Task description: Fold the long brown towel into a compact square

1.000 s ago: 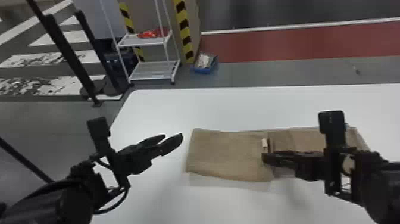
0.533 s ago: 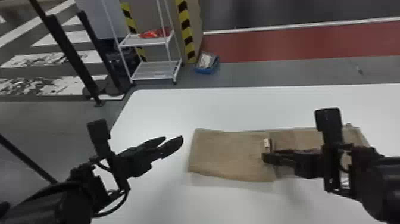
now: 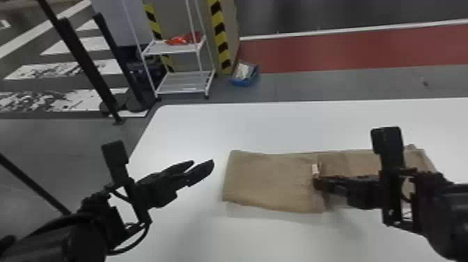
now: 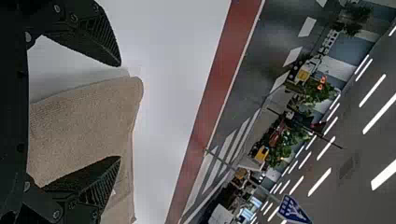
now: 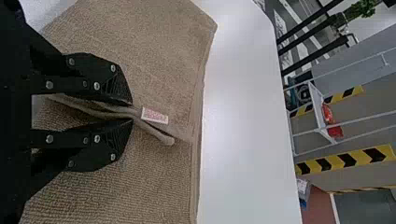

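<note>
Towel (image 3: 271,181): brown, flat on the desk for the most part, its long side running left to right; the right stretch passes behind the right gripper and its arm in the head view.
Towel edges: in the right wrist view, layered at the middle, with a hem raised in a narrow ridge.
Tag (image 3: 315,169): small, pale, on the towel just beside the right fingertips.
Right gripper (image 3: 315,182): over the middle of the towel. In the right wrist view the right gripper (image 5: 132,113) has its fingers drawn together, pinching the raised hem.
Left gripper (image 3: 202,162): off the towel's left end, near it, touching nothing. In the left wrist view the left gripper (image 4: 120,111) has its fingers spread wide, with nothing between the tips.
Desk (image 3: 243,127): white, under the towel, its far left corner in sight.
Wire cart (image 3: 184,89): white, on the floor beyond the desk, a red item (image 3: 182,39) on its upper shelf.
Blue box (image 3: 243,82): on the floor beside the cart, holding something pale.
</note>
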### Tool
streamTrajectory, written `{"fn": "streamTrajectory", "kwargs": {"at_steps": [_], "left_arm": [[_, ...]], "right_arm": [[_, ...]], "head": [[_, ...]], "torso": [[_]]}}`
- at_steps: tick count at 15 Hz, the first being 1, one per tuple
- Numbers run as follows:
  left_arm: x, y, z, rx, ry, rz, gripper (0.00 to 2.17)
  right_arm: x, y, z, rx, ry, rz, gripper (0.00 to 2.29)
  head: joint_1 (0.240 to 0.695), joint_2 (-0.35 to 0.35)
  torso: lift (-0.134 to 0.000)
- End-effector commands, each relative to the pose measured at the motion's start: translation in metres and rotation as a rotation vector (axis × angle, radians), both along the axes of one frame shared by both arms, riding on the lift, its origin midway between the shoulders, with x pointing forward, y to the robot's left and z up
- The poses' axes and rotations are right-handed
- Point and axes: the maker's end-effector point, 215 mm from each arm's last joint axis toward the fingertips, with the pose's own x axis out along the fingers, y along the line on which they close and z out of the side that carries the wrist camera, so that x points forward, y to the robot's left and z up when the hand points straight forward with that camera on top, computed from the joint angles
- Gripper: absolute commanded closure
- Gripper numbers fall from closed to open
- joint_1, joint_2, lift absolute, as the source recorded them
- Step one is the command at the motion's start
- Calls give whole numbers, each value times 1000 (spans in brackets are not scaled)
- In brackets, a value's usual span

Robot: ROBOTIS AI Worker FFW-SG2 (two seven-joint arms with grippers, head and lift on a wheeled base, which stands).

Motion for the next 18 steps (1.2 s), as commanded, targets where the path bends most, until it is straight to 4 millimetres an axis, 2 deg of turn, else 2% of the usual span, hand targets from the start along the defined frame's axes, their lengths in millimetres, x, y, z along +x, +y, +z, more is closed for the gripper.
{"fn": "streamTrajectory", "kwargs": {"at_steps": [1,5,7,10,13,16,17,18], "left_arm": [[0,2,0,0,0,2,208],[1,7,1,4,-2,12,208],[2,6,2,2,-3,13,208],[5,8,3,1,-7,16,208],[6,12,4,5,-9,23,208],[7,15,6,6,-12,25,208],[6,14,5,5,-10,25,208],[6,14,4,4,-7,26,208]], "right_arm": [[1,2,-1,0,-2,-2,1021],[9,5,11,15,-48,-2,1025],[14,7,17,25,-73,-1,1332],[17,8,23,37,-84,-1,1332],[16,6,39,59,-90,-4,1332],[10,-9,63,100,-115,-31,1332],[9,-17,69,120,-127,-47,1332],[10,-30,68,121,-127,-74,1332]], "head": [[695,238],[695,241],[695,245],[695,246],[695,248],[695,249],[695,248],[695,245]], "torso": [[-124],[-124],[-124],[-124],[-124],[-124],[-124],[-124]]}}
